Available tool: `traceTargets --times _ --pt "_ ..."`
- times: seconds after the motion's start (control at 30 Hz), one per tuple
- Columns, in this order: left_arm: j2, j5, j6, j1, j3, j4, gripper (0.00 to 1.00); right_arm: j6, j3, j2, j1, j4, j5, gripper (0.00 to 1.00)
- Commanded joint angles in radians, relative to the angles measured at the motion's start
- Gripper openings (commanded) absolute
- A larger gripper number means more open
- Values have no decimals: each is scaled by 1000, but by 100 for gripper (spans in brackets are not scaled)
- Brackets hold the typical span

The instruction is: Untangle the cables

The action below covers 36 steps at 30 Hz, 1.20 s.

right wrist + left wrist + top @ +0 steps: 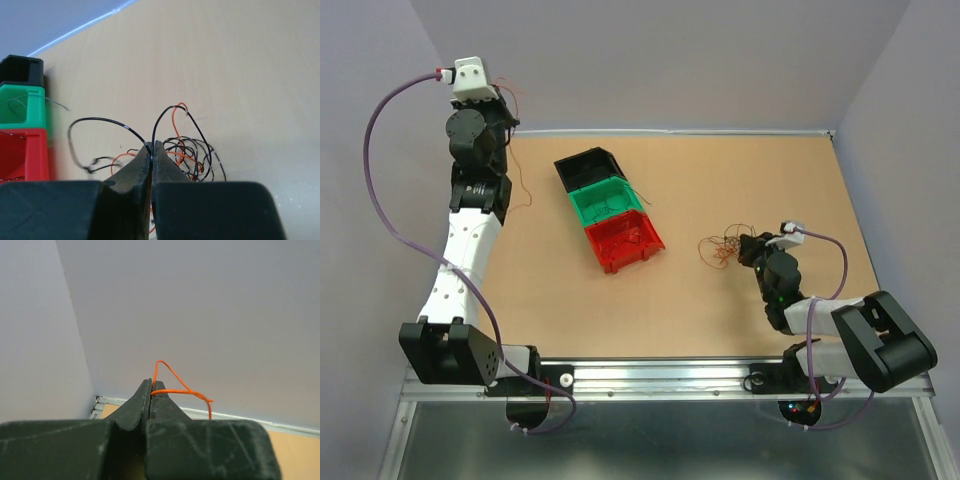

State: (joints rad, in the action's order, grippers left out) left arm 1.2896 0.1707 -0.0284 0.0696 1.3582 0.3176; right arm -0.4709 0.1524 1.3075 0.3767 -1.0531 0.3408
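Your left gripper [151, 385] has its jaws pressed together on an orange wire [170, 390], which loops up above the tips and bends off to the right in front of the pale wall. In the overhead view that arm reaches up into the far left corner, with a thin orange strand hanging down beside it over the table [770, 180]. Your right gripper [152, 145] is likewise pinched closed, low over the board, with a black wire [100, 119] caught between the tips. One end of it arches out to the left and the other rises in a loop to the right. Just past those tips lies the tangle [192, 155], a loose knot of black and orange strands resting on the table, touching or very nearly touching the fingers. From above you will find it right of centre, directly ahead of the right wrist. To the left of it, well apart, three bins stand in a slanted row, touching side to side: the black bin [588, 168] farthest from you, the green bin [605, 200] in the middle and the red bin [623, 240] nearest. Fine wires lie in the green and red ones. What the black one holds cannot be made out.
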Motion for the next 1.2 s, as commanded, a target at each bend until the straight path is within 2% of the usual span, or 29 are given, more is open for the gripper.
traceTargets --times 0.0,0.07,0.37,0.5,0.53,0.6,0.87,1.17 --pt "7 -112 47 -13 30 132 0 -20 -16 -31 -10 -4 -9 1" --pt "34 -155 38 -13 25 146 0 -18 -10 -28 -10 -2 -25 1" --pt "149 -157 2 -13 64 196 0 -12 7 -13 -10 -4 -111 0" --pt "194 -284 24 -13 45 241 0 3 10 -4 -12 -5 -118 1" --pt "209 -354 24 -13 51 245 0 5 10 -5 -10 -7 -121 1" --pt "252 -393 24 -7 55 241 0 8 9 -8 -10 -7 -125 1" --pt "338 -392 -41 1 10 276 0 17 -5 -37 -10 -7 -138 0" --pt "313 -385 -36 2 42 281 0 15 7 -19 -10 -10 -163 1"
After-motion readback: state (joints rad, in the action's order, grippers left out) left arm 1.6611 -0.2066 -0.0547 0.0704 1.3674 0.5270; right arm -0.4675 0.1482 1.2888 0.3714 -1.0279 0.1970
